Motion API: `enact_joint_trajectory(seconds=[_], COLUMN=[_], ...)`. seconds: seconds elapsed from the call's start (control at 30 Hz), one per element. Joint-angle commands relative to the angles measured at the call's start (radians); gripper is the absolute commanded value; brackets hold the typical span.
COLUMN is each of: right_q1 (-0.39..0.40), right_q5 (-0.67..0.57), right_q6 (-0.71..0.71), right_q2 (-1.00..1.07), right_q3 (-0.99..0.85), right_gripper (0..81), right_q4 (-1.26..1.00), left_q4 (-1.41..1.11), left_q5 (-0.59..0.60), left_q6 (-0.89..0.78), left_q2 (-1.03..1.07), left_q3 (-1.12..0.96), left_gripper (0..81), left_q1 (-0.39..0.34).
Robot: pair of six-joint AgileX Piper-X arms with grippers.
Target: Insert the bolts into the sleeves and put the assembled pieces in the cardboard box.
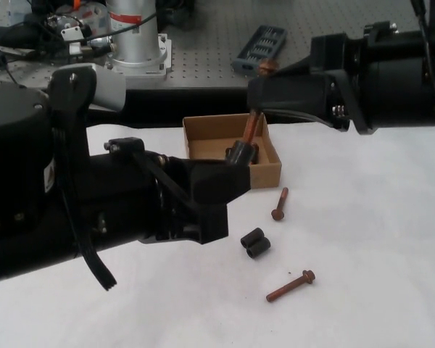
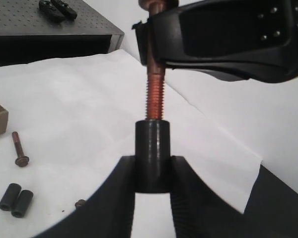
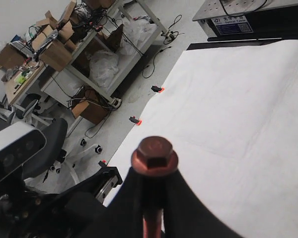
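Observation:
My left gripper [image 2: 153, 171] is shut on a black sleeve [image 2: 152, 153], held upright high above the table. Over it, my right gripper [image 3: 154, 186] is shut on a copper bolt [image 3: 154, 156] with its hex head uppermost. The bolt's threaded end [image 2: 154, 96] meets the top of the sleeve; how deep it sits is hidden. In the high view the bolt [image 1: 252, 125] slants down from the right gripper [image 1: 258, 98] to the sleeve [image 1: 241, 152] in the left gripper [image 1: 239, 158].
On the white cloth in front of the box lie two loose bolts [image 1: 279, 204] [image 1: 291, 286] and a pair of black sleeves [image 1: 255, 243]. A grey perforated bench with a metal post [image 1: 134, 32] and a blue tray [image 1: 261, 45] lies behind.

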Motion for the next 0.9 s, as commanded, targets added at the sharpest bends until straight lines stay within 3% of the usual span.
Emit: enact_joint_trajectory(seconds=[0.0,0.87], right_q1=[0.000,0.000], right_q5=[-0.011,-0.147], right_q6=[-0.010,-0.010], right_q2=[-0.018,-0.018], right_q3=[-0.001,-0.001], right_gripper=[2.9,2.9], right_q4=[0.020,0.020], left_q4=[-0.027,-0.064], left_q5=[-0.064,-0.071], left_q6=[-0.012,-0.013], left_q2=[-0.010,-0.010], left_q3=[-0.010,-0.010], left_gripper=[0.6,0.6], left_q1=[0.006,0.006])
